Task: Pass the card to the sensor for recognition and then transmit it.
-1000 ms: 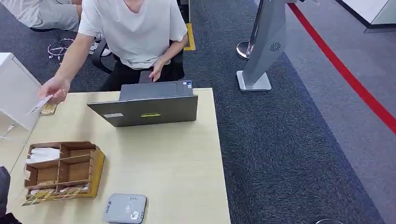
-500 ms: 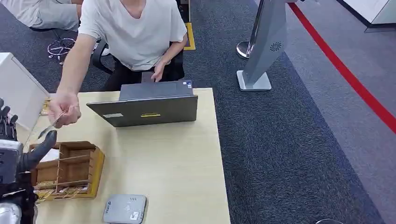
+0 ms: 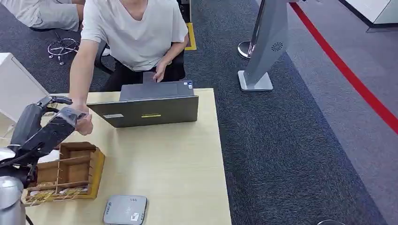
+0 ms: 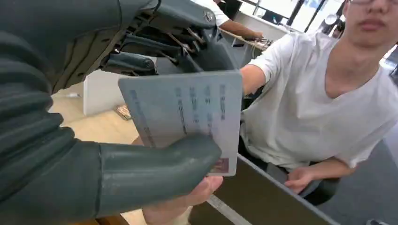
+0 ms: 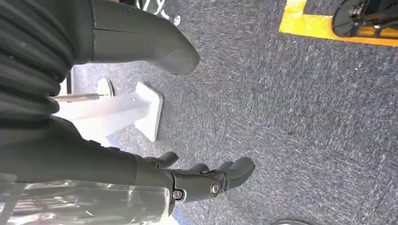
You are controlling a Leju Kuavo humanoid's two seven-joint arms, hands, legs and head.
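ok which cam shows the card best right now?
Left wrist view: the card faces the camera, pinched by the left hand, print visible but blurred. Head view gives just a pale sliver. Right wrist view looks at the carpet.

The card's point(image 4: 187, 112) printed text is too blurred to read; the left hand's thumb point(image 4: 155, 171) covers its lower edge. The card reader point(image 3: 125, 210) is cut off at the near edge.

An office reception area, shown by dark carpet point(image 3: 281, 140) with red floor line point(image 3: 347, 70), a desk point(image 3: 178, 168), laptop point(image 3: 148, 110), card reader point(image 3: 126, 209), seated person point(image 3: 136, 33).
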